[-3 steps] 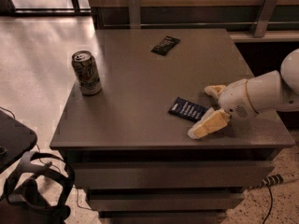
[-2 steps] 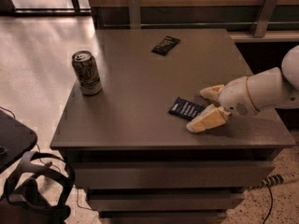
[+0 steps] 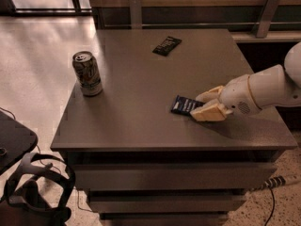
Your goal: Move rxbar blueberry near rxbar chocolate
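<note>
Camera view: my gripper (image 3: 197, 107) is low over the right front of the table (image 3: 136, 112), fingers (image 3: 212, 112) closed on the right end of the rxbar blueberry (image 3: 183, 105), which lies flat. My guess: I've just pinched it by the end, since it's too thin to take from above. The rxbar chocolate (image 3: 167, 45) is well apart at the far edge, the can (image 3: 87, 73) off left. My fingers hide the bar's right end, so I can't see where the pads touch it.
</note>
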You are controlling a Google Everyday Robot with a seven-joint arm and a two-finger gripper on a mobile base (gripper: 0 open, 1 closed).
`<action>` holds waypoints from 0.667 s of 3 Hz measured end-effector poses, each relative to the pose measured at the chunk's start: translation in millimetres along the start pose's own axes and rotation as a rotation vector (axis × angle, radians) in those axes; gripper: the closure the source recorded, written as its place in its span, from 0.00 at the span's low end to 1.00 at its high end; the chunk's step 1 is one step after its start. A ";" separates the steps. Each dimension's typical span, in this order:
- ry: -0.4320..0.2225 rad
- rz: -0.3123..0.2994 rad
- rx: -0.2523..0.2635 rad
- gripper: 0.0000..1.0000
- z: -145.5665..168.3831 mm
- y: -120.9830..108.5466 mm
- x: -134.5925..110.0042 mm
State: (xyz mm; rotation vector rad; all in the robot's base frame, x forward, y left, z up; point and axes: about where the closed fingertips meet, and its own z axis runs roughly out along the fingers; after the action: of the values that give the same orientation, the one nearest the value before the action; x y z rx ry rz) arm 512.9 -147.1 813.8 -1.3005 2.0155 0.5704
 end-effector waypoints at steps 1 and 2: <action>0.034 -0.006 -0.002 1.00 -8.3 -11.2 -10.1; 0.048 0.027 0.039 1.00 -33.4 -54.6 -26.4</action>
State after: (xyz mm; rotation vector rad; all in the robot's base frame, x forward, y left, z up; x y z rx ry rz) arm 560.4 -175.3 855.5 -1.2773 2.0757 0.5143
